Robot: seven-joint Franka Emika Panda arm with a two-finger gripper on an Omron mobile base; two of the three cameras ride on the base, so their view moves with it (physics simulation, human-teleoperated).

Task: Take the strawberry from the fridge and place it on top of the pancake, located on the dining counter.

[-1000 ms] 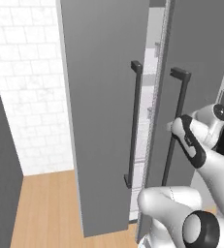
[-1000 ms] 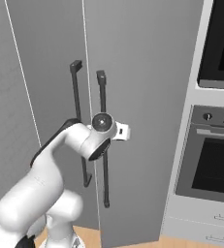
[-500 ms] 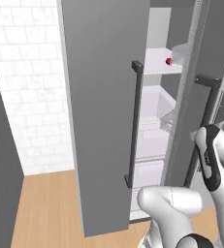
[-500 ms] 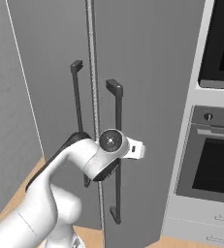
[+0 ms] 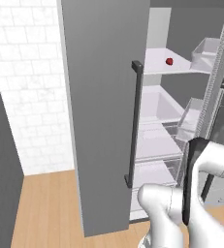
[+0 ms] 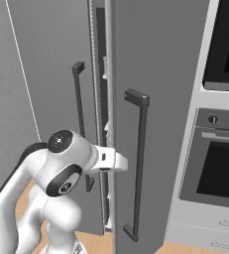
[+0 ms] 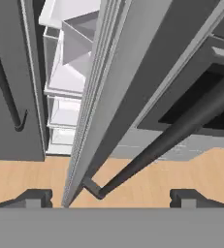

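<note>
Since the earlier frames, the right-hand door of the fridge (image 5: 104,97) has swung further open, exposing white shelves and clear drawers, and the fingers have released the door handle (image 7: 181,131). In the hand view, the gripper (image 7: 111,196) now stands open: both dark fingertips (image 7: 36,197) sit wide apart at the bottom, with the door's edge and the lower end of the black bar handle between and beyond them, no contact visible. In the left base view, the strawberry (image 5: 169,61) rests on an upper white shelf (image 5: 162,65) inside the fridge. In the right base view, a built-in oven (image 6: 217,163) adjoins the fridge.
</note>
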